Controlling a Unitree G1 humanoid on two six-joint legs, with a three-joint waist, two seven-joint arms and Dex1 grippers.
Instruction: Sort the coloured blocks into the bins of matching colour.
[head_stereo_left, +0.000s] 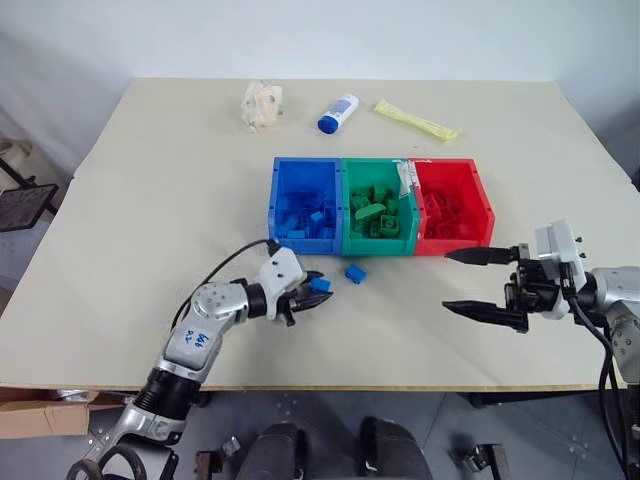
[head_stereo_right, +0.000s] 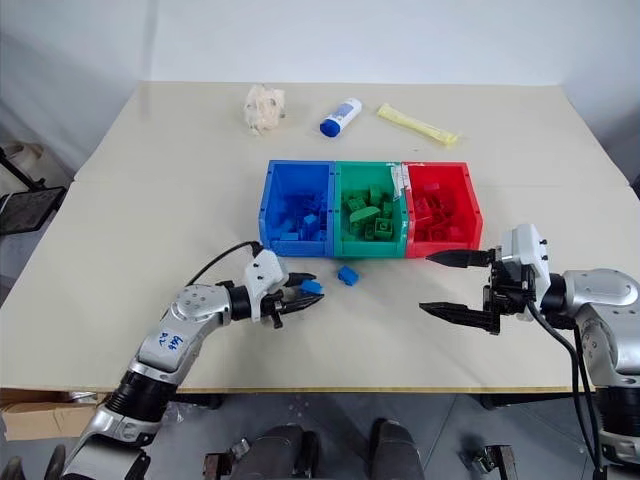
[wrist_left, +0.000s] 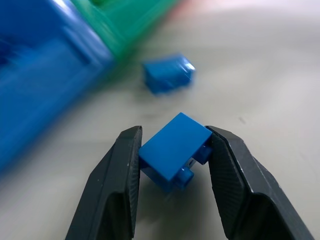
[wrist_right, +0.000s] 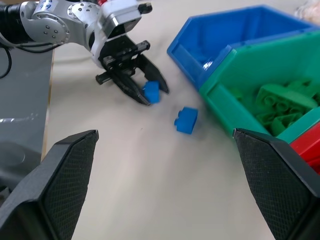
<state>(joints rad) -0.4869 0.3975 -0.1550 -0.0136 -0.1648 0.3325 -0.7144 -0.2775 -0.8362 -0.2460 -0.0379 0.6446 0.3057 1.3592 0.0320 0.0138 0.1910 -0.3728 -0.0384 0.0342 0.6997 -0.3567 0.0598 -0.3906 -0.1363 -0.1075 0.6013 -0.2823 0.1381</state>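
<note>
We are seeing the left end effector (head_stereo_left: 312, 292) pinching a blue block (wrist_left: 174, 149) between both fingers, just in front of the blue bin (head_stereo_left: 300, 172) and slightly above the surface (head_stereo_left: 150, 200). A second blue block (head_stereo_left: 355, 272) is lying loose on the surface close by, before the seam of the blue and green bins. The green bin (head_stereo_left: 345, 205) is sitting in the middle of the row, the red bin (head_stereo_left: 482, 200) on the right; each is holding bricks of its own colour. The right end effector (head_stereo_left: 470, 282) is hanging empty near the red bin's front corner, fingers spread wide. A white blue-capped bottle (head_stereo_left: 339, 112) is lying behind the bins.
</note>
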